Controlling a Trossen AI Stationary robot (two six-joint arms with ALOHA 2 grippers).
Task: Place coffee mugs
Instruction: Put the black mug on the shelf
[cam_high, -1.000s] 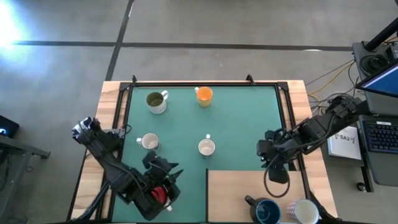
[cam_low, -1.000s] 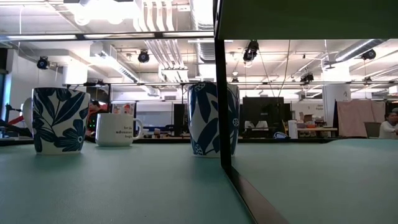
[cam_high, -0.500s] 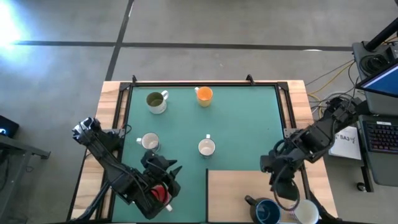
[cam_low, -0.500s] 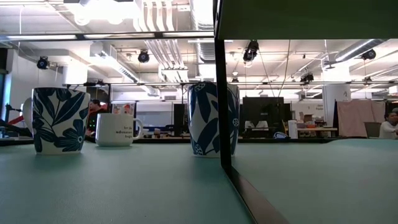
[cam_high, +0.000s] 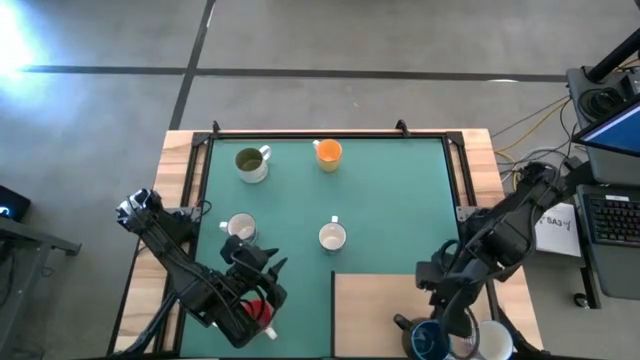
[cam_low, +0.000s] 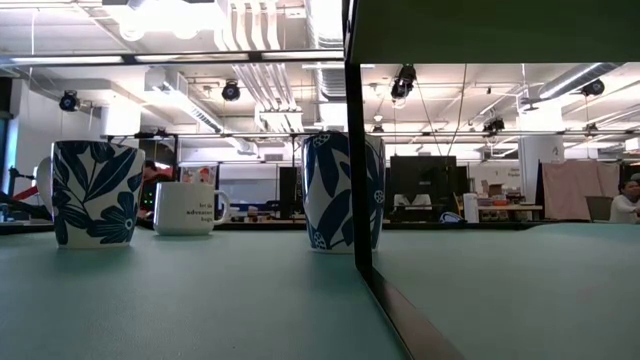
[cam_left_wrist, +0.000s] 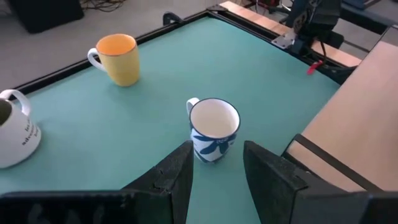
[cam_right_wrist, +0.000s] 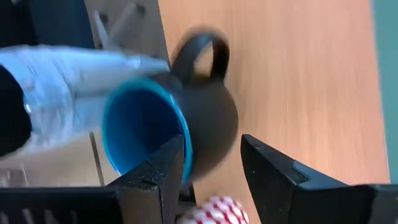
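Five mugs on the green mat: white ceramic mug with olive-green inside (cam_high: 250, 162), white floral mug (cam_high: 239, 228), orange mug (cam_high: 327, 152), second white floral mug (cam_high: 332, 237), red mug. Left gripper (cam_high: 255, 272) near the mat's front-left, fingers apart, red mug (cam_high: 259, 311) beneath that arm. Right gripper (cam_high: 452, 318) fingers apart, well above the dark blue mug (cam_high: 428, 339) on the wooden board (cam_high: 375, 305); handle points away from the fingers. One white mug (cam_high: 494, 340) beside it.

Left hand (cam_left_wrist: 216, 163) raised over the table's near-left, fingers apart; right hand (cam_right_wrist: 211, 163) near-right, fingers apart.
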